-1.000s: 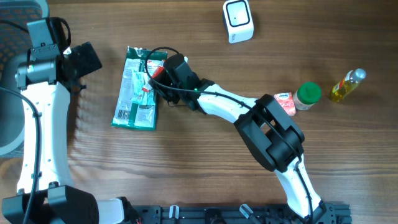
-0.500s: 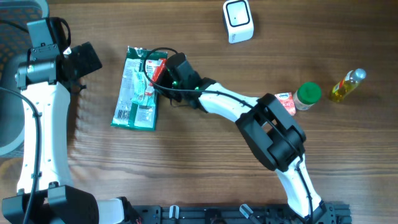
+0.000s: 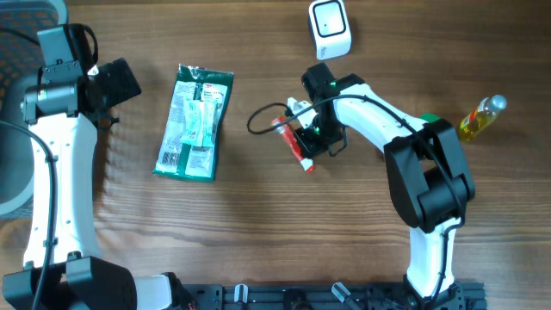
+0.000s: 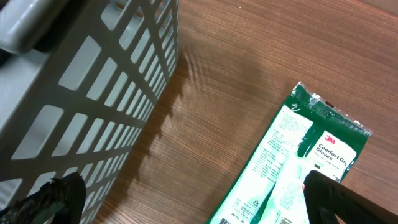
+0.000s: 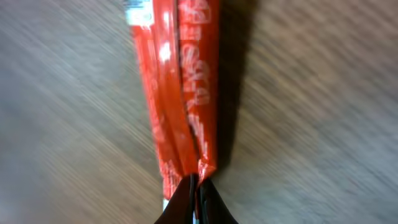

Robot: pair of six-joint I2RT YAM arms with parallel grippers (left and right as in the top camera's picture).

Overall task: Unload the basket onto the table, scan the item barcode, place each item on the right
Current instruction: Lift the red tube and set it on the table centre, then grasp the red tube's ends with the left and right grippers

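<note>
My right gripper point(image 3: 302, 141) is shut on one end of a slim red packet point(image 3: 295, 148), held over the middle of the table, below and slightly left of the white scanner point(image 3: 330, 28). In the right wrist view the shut gripper point(image 5: 196, 186) pinches the red packet point(image 5: 180, 81) by its crimped end; no barcode shows on it. A green and white glove pack point(image 3: 195, 121) lies flat to the left. My left gripper point(image 3: 119, 82) stands open at the far left, apart from the glove pack point(image 4: 298, 162), nothing between its fingers.
A grey slatted basket point(image 4: 81, 81) fills the left of the left wrist view. A yellow oil bottle point(image 3: 480, 118) and a green-lidded jar point(image 3: 433, 120), partly behind my right arm, stand at the right. A black cable point(image 3: 263, 116) loops beside the red packet.
My right gripper closed on the red packet on top of the glove pack and carried it rightward to below the scanner. The left arm has not moved.
</note>
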